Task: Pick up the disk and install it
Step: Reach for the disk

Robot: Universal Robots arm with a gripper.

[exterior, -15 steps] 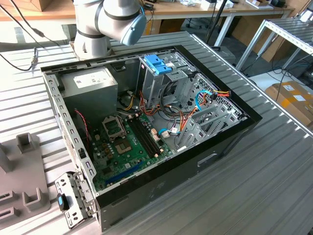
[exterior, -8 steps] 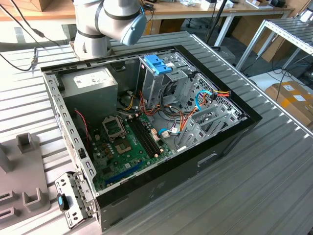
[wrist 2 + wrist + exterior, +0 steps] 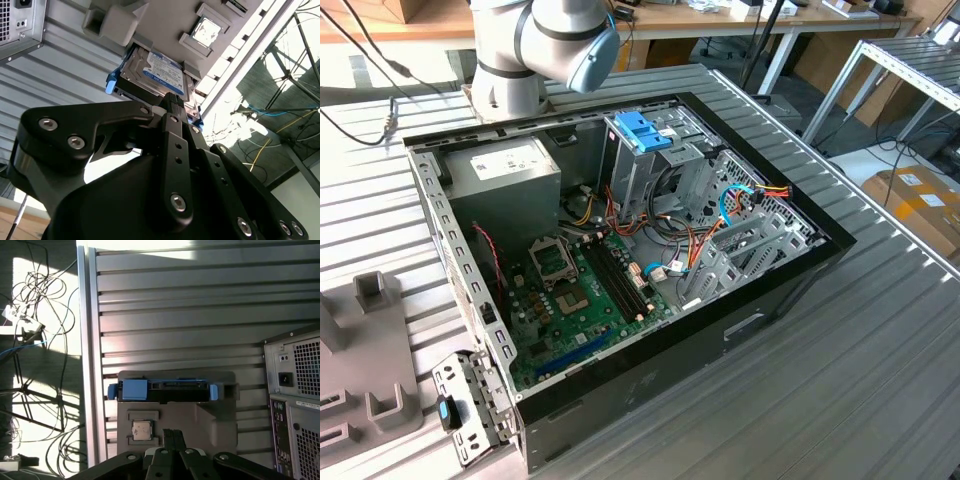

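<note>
- Pincer (image 3: pixel 172 434): black, fingers drawn together with scarcely a slit between them in the first wrist view; clasps nothing.
- Hangs over a grey holder (image 3: pixel 220 415), near the disk (image 3: pixel 165 391) without gripping it; in the second wrist view, comes close to the disk's edge, though cannot tell whether it touches.
- Disk: sits on edge in a slot of the holder, outside the computer case (image 3: pixel 720 340); shows a white label with a blue band in the second wrist view and blue rails at both ends.
- Chip (image 3: pixel 141 430): lies in a square recess of the same holder, just beside the disk's slot, between disk and pincer in the first wrist view.
- Holder: rests on the ribbed metal bench (image 3: pixel 175 305), close to the bench's edge and near the rear of the case.
- Case: lies open on the bench in the exterior view; holds a grey power supply (image 3: pixel 505 170) toward the exterior view's left, a green motherboard (image 3: pixel 570 290) beside it, and a metal drive cage (image 3: pixel 650 175) topped by a blue handle (image 3: pixel 642 132).
- Arm (image 3: pixel 535 45): stands at the far side of the case in the exterior view.
- Cables (image 3: pixel 37 295): lie tangled past the bench's edge.
</note>
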